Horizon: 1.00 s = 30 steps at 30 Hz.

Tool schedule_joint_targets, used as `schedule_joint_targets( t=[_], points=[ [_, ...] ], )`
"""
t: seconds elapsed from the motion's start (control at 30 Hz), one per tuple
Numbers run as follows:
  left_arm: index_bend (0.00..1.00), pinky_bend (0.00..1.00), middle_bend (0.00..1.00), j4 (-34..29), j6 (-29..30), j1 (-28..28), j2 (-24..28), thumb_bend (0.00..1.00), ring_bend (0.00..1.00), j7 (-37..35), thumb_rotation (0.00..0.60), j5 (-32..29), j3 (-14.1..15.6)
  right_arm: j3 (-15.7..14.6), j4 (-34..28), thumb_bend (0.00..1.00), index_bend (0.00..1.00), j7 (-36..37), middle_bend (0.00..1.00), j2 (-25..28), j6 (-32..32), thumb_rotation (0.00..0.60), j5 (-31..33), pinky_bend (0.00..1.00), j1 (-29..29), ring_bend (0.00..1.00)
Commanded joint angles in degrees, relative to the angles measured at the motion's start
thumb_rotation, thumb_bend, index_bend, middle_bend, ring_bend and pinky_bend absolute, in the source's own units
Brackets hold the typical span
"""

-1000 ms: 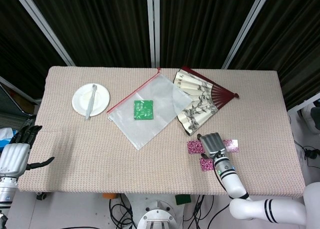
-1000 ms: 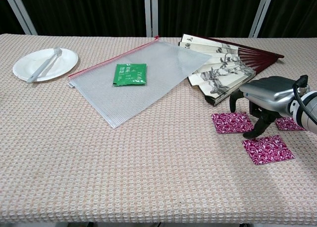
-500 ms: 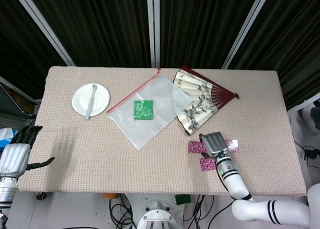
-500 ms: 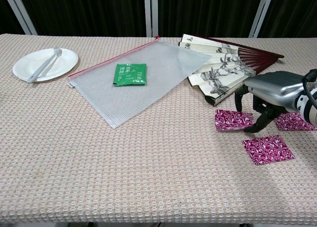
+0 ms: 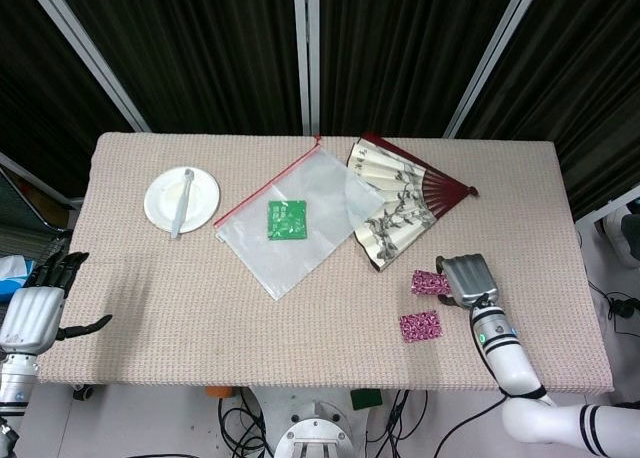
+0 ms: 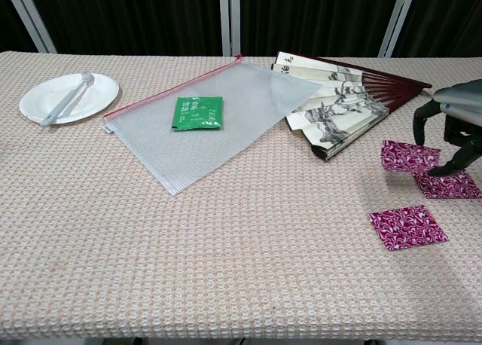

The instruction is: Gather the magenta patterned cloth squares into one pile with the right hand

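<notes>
Right hand (image 6: 453, 130) at far right of table (image 6: 226, 285), palm down, fingers curled, pinching upper magenta square (image 6: 407, 156) by its right edge; that square lifted slightly and tilted, overlapping far left corner of second magenta square (image 6: 448, 184), which lies flat under the hand. Third magenta square (image 6: 407, 227) flat on table, nearer and to the left, apart from the other two. In head view, same hand (image 5: 468, 279) just right of held square (image 5: 428, 281); third square (image 5: 420, 326) below it. Folding fan (image 6: 343, 100) spread open, far and left of the squares. Clear zip bag (image 6: 218, 119) mid-table with green packet (image 6: 199, 112) on top. White plate (image 6: 68, 98) far left, utensil on it. Left hand (image 5: 35, 308) off left table edge, fingers spread, holding nothing.
</notes>
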Motion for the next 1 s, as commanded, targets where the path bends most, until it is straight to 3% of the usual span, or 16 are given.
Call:
schedule_joint_targets(
  t=[0.03,0.3,1.0],
  points=[
    [0.09,0.18,0.11,0.0,-0.1,0.0,0.0,0.07,0.06,0.1,0.359,-0.1,-0.1,-1.4,1.5,0.41,0.49,1.0,1.0,2.8,-2.8,0.6,-0.6,0.9,0.0,1.0],
    [0.09,0.18,0.11,-0.5,-0.5,-0.4,0.0,0.07,0.06,0.7,0.358,-0.4,-0.2,-3.3,5.1,0.39,0.47,5.7,1.0,6.2,-8.3,0.6,-3.7,0.9,-0.3,1.0],
    [0.09,0.18,0.11,-1.0,-0.1,-0.3,0.4,0.07,0.06,1.0,0.358,-0.4,-0.2,-3.2,8.9,0.36,0.38,7.5,1.0,2.4,-10.6,0.6,-4.0,0.9,-0.5,1.0]
  ],
)
